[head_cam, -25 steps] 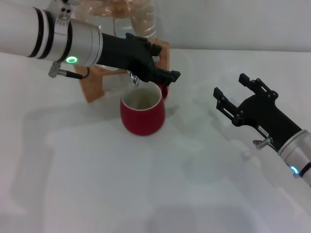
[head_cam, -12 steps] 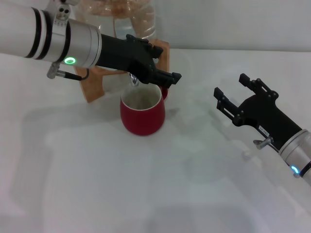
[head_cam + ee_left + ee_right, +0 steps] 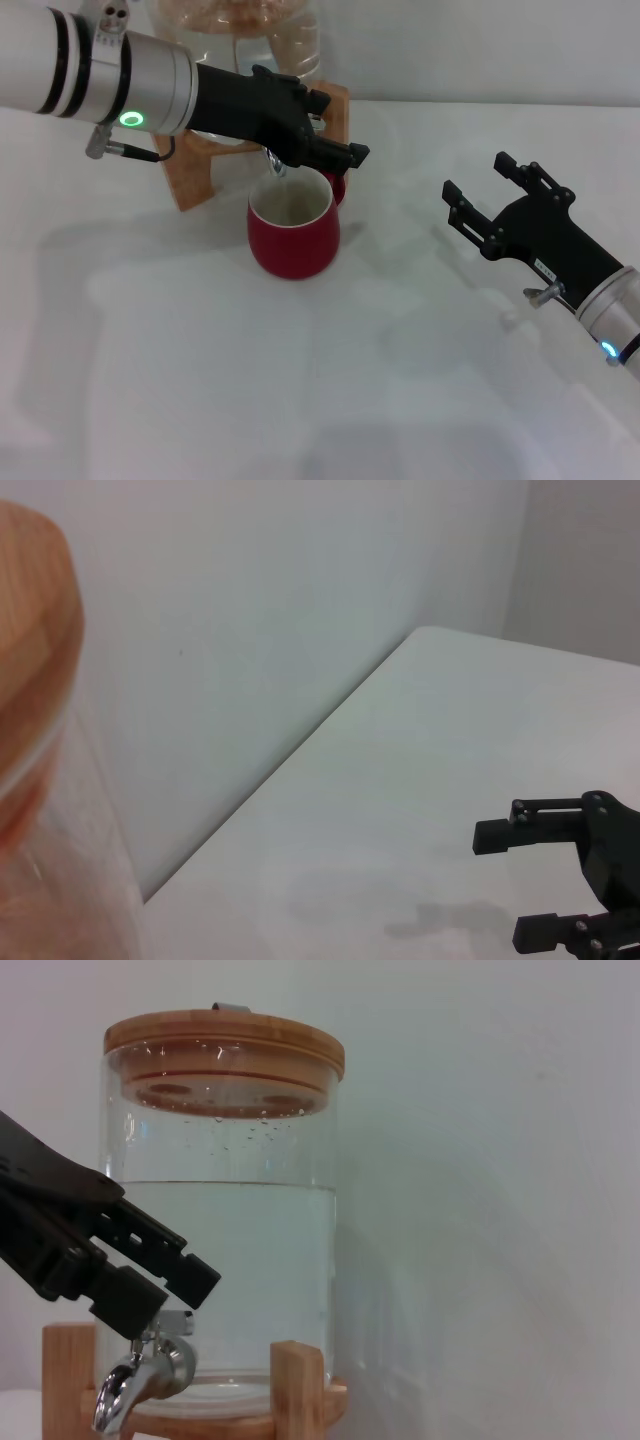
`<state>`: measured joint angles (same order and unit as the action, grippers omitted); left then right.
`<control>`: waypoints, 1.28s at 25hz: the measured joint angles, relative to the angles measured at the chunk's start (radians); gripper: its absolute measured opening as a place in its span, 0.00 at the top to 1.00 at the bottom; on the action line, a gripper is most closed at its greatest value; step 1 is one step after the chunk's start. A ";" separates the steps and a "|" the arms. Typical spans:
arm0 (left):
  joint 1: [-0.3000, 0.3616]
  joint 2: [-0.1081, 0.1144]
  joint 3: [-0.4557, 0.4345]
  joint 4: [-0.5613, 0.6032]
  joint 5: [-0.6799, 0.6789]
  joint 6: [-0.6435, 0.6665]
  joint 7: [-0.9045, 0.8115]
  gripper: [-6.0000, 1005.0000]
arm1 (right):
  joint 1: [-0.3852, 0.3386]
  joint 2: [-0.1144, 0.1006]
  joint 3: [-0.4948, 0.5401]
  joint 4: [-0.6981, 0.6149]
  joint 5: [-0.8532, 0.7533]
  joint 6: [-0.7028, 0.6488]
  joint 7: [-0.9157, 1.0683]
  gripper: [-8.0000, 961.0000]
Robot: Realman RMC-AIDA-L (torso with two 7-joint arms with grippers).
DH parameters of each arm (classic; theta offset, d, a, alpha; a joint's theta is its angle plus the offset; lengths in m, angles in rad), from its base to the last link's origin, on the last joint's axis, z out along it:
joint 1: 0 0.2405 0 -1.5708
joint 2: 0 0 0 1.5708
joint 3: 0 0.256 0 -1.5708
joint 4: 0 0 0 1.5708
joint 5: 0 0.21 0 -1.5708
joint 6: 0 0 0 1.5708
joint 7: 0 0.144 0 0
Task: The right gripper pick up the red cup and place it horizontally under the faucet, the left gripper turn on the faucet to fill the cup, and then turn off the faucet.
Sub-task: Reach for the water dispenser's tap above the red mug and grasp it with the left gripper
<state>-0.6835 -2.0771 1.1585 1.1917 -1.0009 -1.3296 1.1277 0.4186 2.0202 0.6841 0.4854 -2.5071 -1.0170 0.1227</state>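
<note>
A white table [image 3: 300, 400] meets a seemingly plain pale wall [image 3: 250, 630].

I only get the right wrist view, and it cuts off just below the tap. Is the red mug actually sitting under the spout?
Observer: Yes. In the head view, the squat glossy red ceramic cup stands upright on the white table, directly below the small chrome faucet.
Operator: Where is my right end effector?
Observer: The black forked right end effector hovers open over the table, well to the cup's right, holding nothing.
Operator: Does the left arm cover the mug?
Observer: No. The black left end effector reaches across at the faucet, above the cup, and the cup's cream inside shows plainly.
</note>
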 joint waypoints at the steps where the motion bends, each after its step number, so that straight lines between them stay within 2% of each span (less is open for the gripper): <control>1: 0.001 0.000 -0.002 0.003 0.000 -0.003 -0.001 0.14 | 0.002 0.000 0.000 -0.002 0.000 0.000 0.000 0.24; 32: -0.012 0.003 -0.002 -0.035 0.009 0.008 0.041 0.14 | 0.008 0.003 0.001 -0.002 0.001 0.000 0.000 0.24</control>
<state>-0.6960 -2.0737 1.1568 1.1564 -0.9923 -1.3220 1.1688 0.4265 2.0231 0.6853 0.4833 -2.5065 -1.0170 0.1227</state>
